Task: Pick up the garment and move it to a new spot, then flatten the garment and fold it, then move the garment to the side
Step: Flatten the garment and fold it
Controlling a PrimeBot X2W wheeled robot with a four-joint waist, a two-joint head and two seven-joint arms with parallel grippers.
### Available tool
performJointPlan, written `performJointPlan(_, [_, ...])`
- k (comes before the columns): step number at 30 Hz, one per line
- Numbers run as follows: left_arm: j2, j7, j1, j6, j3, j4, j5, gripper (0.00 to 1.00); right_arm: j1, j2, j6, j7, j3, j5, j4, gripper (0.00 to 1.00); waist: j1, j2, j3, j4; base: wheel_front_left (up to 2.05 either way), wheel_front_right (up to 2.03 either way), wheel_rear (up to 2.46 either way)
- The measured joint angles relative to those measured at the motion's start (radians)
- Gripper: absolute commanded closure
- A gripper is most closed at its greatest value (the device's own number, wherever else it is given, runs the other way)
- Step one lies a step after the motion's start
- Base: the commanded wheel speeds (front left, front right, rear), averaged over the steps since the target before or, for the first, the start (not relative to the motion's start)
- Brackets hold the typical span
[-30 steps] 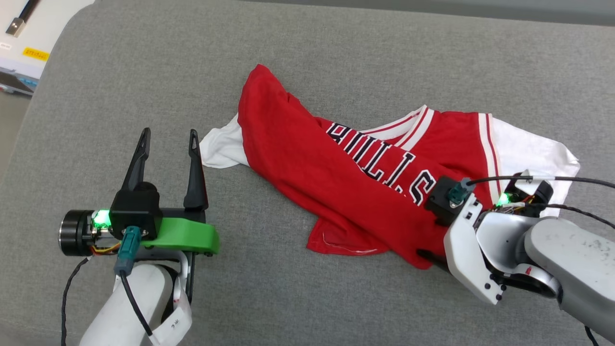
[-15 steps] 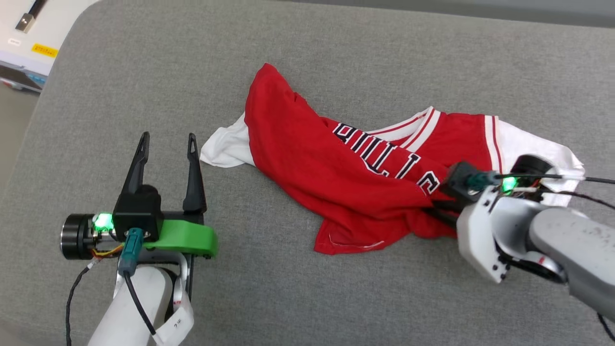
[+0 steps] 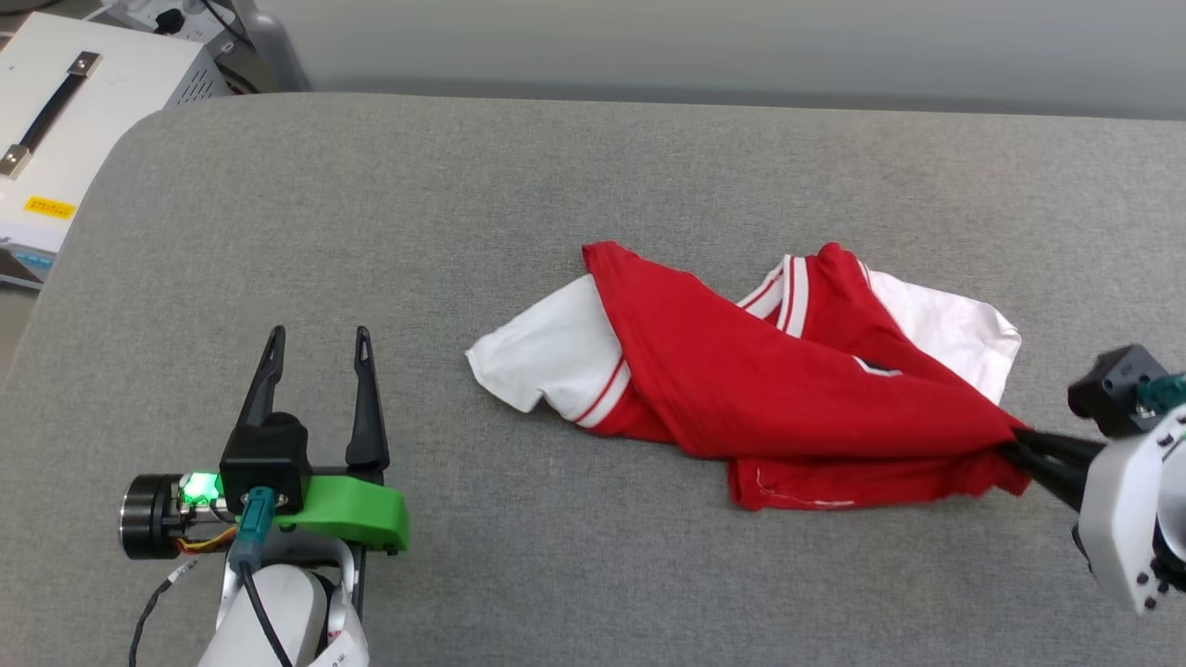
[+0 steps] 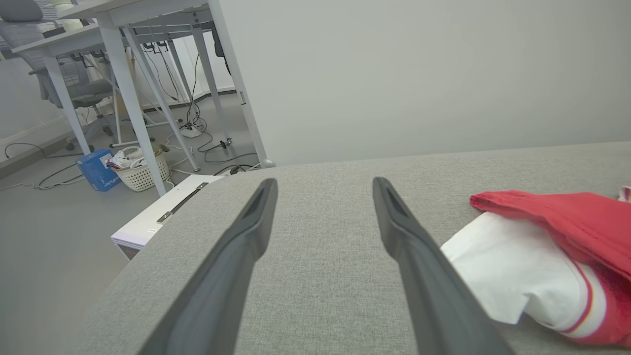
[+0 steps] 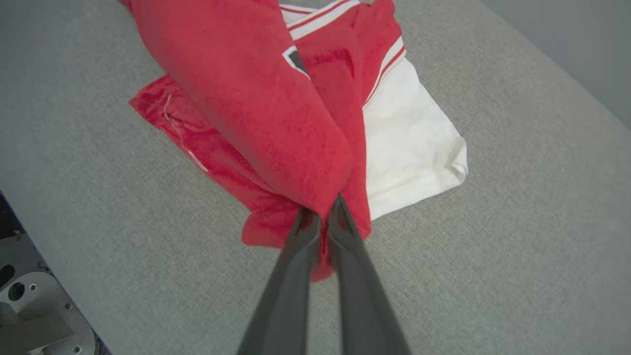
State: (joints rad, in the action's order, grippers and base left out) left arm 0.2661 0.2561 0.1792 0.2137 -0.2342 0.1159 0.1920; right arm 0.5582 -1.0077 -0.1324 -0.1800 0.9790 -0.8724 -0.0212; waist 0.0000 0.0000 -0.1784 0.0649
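Garment [image 3: 788, 398]: lay bunched on the grey surface [image 3: 371, 185], right of centre; long axis ran left to right.
Right gripper [image 3: 1019, 446]: jaws pinched its red right end.
Left gripper [image 3: 319, 335]: jaws spread, empty, well left of the white sleeve [image 3: 547, 357].

Left gripper [image 3: 319, 335] fingers spread apart, right gripper [image 3: 1016, 443] pinched closed

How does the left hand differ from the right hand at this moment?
The left hand is open, fingers apart; the right hand is shut on the garment. The left hand holds nothing, apart from the garment; the right hand pinches its red fabric. Both have two long dark fingers.
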Motion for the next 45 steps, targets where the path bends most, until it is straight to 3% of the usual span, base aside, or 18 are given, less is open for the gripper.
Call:
performJointPlan(5, [-0.020, 0.000, -0.011, -0.017, 0.006, 0.008, -0.017, 0.00, -0.188, 0.004, 0.000, 0.002, -0.063, -0.021, -0.044, 1.00, 0.0000, 0.0000, 0.016, -0.012, 0.00, 0.00, 0.00])
performJointPlan(12, [-0.030, 0.000, -0.012, -0.041, 0.022, 0.036, -0.027, 0.00, -0.322, 0.107, 0.000, 0.012, -0.113, 0.002, -0.141, 1.00, 0.0000, 0.0000, 0.010, -0.001, 0.00, 0.00, 0.00])
performJointPlan(13, [-0.032, 0.000, -0.012, -0.043, 0.024, 0.041, -0.030, 0.00, -0.324, 0.124, 0.000, 0.032, -0.136, 0.011, -0.155, 0.62, 0.0000, 0.0000, 0.012, 0.000, 0.00, 0.00, 0.00])
performJointPlan(14, [-0.033, 0.000, -0.012, -0.044, 0.026, 0.044, -0.033, 0.00, -0.326, 0.138, 0.000, 0.048, -0.157, 0.016, -0.165, 0.04, 0.0000, 0.0000, 0.014, 0.000, 0.00, 0.00, 0.00])
performJointPlan(15, [-0.034, 0.000, -0.012, -0.046, 0.030, 0.046, -0.035, 0.00, -0.327, 0.153, 0.000, 0.065, -0.178, 0.025, -0.166, 0.00, 0.0000, 0.0000, 0.019, -0.001, 0.00, 0.00, 0.00])
performJointPlan(24, [-0.006, 0.000, 0.006, -0.092, 0.066, 0.040, -0.039, 0.00, -0.377, 0.206, 0.000, 0.177, -0.427, 0.123, -0.057, 0.00, 0.0000, 0.0000, 0.063, -0.025, 0.00, 0.00, 0.00])
performJointPlan(28, [0.029, -0.002, 0.105, -0.151, 0.065, 0.056, -0.037, 0.00, -0.430, 0.255, 0.000, 0.194, -0.569, 0.185, 0.005, 0.00, 0.0000, 0.0000, 0.071, -0.040, 0.00, 0.00, 0.00])
performJointPlan(29, [0.060, -0.057, 0.206, -0.220, 0.051, 0.080, -0.021, 0.00, -0.471, 0.312, 0.000, 0.199, -0.663, 0.244, 0.043, 0.00, 0.0000, 0.0000, 0.067, -0.047, 0.00, 0.00, 0.00])
performJointPlan(33, [0.091, -0.219, 0.342, -0.310, 0.005, 0.128, 0.034, 0.00, -0.516, 0.384, 0.000, 0.188, -0.736, 0.314, 0.083, 0.00, 0.0000, 0.0000, 0.051, -0.053, 0.00, 0.00, 0.00])
performJointPlan(34, [0.105, -0.397, 0.431, -0.336, -0.077, 0.159, 0.106, 0.00, -0.536, 0.422, 0.000, 0.174, -0.757, 0.353, 0.106, 0.00, 0.0000, 0.0000, 0.036, -0.058, 0.00, 0.00, 0.00])
performJointPlan(40, [0.169, -0.765, 0.582, -0.342, -0.386, 0.173, 0.392, 0.00, -0.539, 0.460, 0.000, 0.149, -0.775, 0.392, 0.133, 0.00, 0.0000, 0.0000, -0.003, -0.076, 0.00, 0.00, 0.00])
performJointPlan(45, [0.214, -0.909, 0.690, -0.342, -0.554, 0.190, 0.546, 0.00, -0.526, 0.471, 0.000, 0.140, -0.770, 0.407, 0.140, 0.00, 0.0000, 0.0000, -0.041, -0.095, 0.00, 0.00, 0.00])
